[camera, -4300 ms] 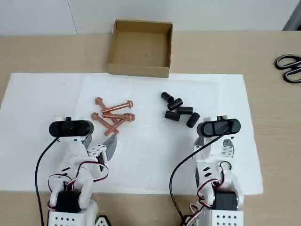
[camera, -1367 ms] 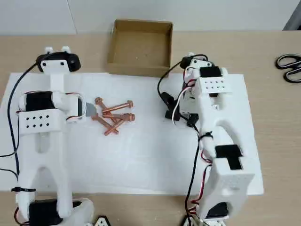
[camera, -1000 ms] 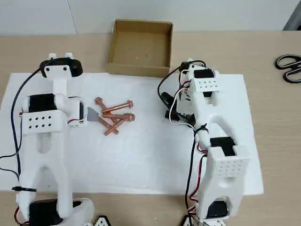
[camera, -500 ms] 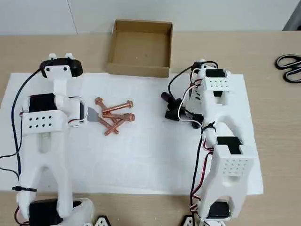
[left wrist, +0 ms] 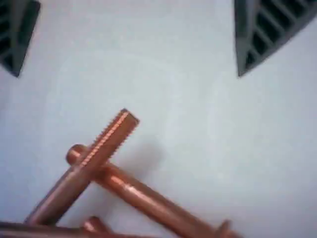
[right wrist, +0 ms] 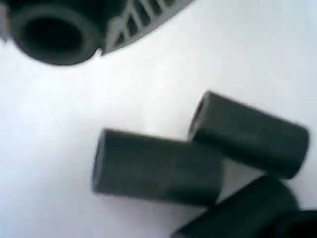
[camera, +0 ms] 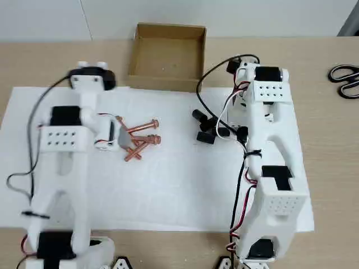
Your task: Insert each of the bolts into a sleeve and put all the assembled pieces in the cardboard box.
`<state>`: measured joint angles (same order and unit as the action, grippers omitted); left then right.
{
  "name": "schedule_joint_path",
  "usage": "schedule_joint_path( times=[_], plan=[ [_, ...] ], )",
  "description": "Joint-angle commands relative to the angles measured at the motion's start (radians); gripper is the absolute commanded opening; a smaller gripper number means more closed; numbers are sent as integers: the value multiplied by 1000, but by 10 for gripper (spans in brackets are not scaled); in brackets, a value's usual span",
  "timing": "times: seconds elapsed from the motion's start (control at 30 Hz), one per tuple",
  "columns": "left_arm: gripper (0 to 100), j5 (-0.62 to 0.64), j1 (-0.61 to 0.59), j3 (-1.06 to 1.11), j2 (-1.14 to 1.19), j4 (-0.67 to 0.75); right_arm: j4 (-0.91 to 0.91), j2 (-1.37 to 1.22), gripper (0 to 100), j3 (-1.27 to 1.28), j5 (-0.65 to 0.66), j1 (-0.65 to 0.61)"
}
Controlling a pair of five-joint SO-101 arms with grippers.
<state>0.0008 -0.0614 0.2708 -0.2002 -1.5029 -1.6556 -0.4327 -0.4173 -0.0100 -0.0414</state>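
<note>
The left tool hangs open over the white sheet, its two dark fingers spread wide with bare sheet between them. The copper bolts lie in a loose crossed pile just beside it, on its inner side; in the left wrist view the threaded end of one bolt rests across another, short of the gap and touching neither finger. Farther back, off the sheet's far edge, the cardboard box sits on the table with nothing visible inside. To its right the black sleeves lie clustered on the sheet, tucked against the right arm. The right tool sits directly over them — one sleeve shows end-on right against it, while the others lie on their sides touching each other. Whether this tool is open or closed I cannot tell. Scissors lie at the table's far right, well apart.
</note>
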Motion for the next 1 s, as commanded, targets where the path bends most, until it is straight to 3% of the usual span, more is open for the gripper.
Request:
schedule_joint_path(
  times=[0.0, 0.1, 0.3, 0.6, 0.97],
  plan=[
    [261, -201, 35, -54, 83, 72, -16, 91, 5, -49, 11, 10],
    [261, -400, 41, -107, 193, 126, -19, 102, 3, -49, 11, 10],
    [261, -545, 41, -337, 417, 132, -27, 153, 3, -44, 11, 10],
    [261, -580, 120, -647, 706, 103, -21, 242, 3, 37, 11, 8],
    [227, -580, 146, -823, 921, 58, -19, 245, 3, 37, 11, 10]
  ],
)
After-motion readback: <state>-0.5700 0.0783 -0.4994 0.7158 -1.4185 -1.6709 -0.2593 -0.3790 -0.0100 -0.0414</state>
